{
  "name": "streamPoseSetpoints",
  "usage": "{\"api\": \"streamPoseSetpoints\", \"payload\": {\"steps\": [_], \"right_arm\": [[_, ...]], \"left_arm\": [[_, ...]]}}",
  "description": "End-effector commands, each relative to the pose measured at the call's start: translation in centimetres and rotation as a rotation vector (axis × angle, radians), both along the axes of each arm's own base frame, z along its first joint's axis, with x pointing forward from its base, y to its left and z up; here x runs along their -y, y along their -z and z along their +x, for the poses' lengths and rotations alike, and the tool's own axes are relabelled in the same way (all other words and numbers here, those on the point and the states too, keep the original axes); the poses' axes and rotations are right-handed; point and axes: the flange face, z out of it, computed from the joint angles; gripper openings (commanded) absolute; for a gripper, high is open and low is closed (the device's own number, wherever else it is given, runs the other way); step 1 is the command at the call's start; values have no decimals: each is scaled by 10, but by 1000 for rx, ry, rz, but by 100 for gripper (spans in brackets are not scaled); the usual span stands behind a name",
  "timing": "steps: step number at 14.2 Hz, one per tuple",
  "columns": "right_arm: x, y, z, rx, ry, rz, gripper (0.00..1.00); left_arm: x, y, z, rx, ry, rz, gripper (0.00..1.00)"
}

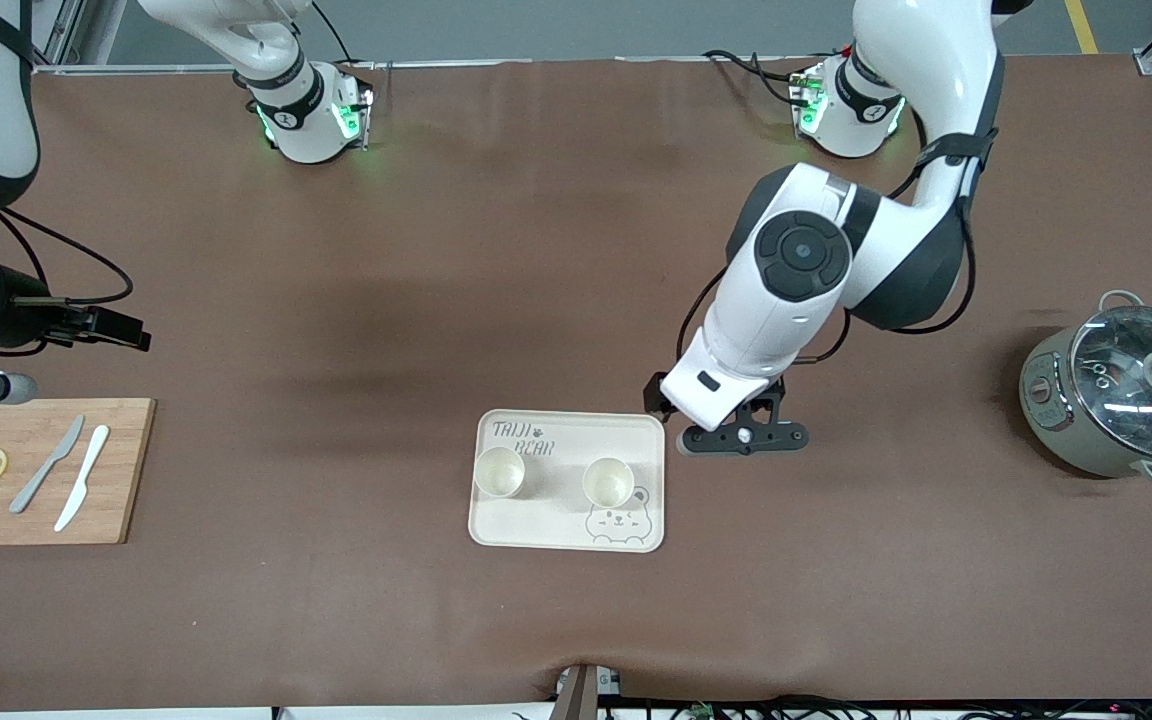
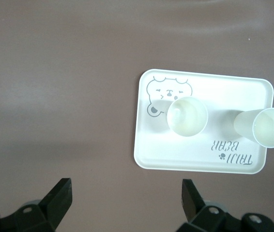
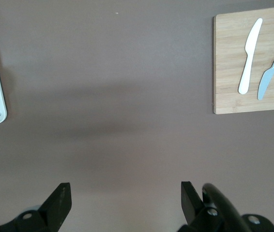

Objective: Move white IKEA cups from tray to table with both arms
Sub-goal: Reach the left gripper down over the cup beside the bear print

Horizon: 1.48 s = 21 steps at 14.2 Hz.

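Front view: bear-print tray [image 1: 568, 530] at table's 6 o'clock, both white cups upright on it. First cup [image 1: 500, 472] toward right arm's end, second cup [image 1: 608, 482] beside it at tray's 3 o'clock. Left gripper [image 1: 742, 436] over bare tabletop just beside tray's 2 o'clock corner, fingers spread wide, holding nothing. Right gripper [image 1: 141, 334] moves over table farther than cutting board [image 1: 126, 470], wide open, empty.

Even overhead light, soft blurred arm shadows across the table [image 1: 496, 250], glare on the pot lid [image 1: 1141, 370], sharp focus throughout
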Motion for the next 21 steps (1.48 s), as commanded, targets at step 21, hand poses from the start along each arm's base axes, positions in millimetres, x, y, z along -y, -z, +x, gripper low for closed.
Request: {"api": "streamPoseSetpoints", "payload": {"steps": [21], "right_arm": [[-61, 157, 60, -90, 274, 10, 100]], "left_arm": [[35, 150, 36, 155, 56, -55, 100]]}}
